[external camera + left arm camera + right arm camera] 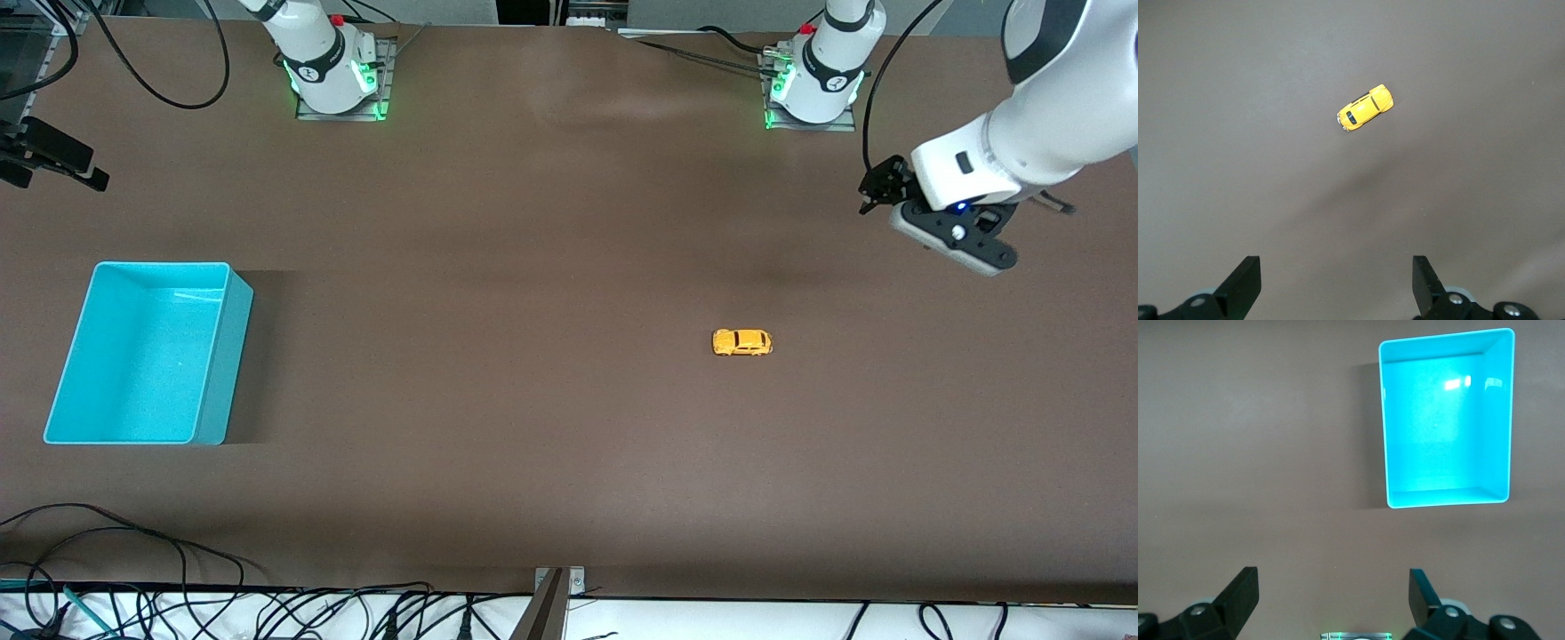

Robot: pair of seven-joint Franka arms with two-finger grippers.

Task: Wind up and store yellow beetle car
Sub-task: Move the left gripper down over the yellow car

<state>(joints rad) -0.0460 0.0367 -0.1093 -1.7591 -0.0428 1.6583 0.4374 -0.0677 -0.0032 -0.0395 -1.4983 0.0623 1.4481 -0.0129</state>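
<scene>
**Brown table, toy car alone in the open**

Brown and matte, the table (551, 462) stretches wide under both arms, with loose black cables (133, 596) trailing along the edge nearest the front camera.

Standing on its wheels out on the bare surface is the yellow beetle car (741, 342), toward the left arm's end of the table. It is a tiny thing with a rounded body, and nothing touches it or lies close to it. From the left wrist camera its dark windows show plainly against the yellow roof.

Up in the air over the table at that same end hangs the left gripper (1337, 283). It sits off to one side of the car, well apart from it, not above it. Its two dark fingers (1245, 280) are spread wide with only bare tabletop between them, so it carries nothing.

At the right arm's end of the table rests a turquoise bin (222, 356), a rectangular tub with tall walls, far from the car. Its inside looks bare, with a bright glare on the floor of it.

The right gripper (1333, 600) appears at the left edge of the front camera's view, held above the table and looking down on the bin (1448, 499). Its fingers (1241, 597) also stand wide apart, holding nothing. Green lights glow at both arm bases (338, 93).
</scene>
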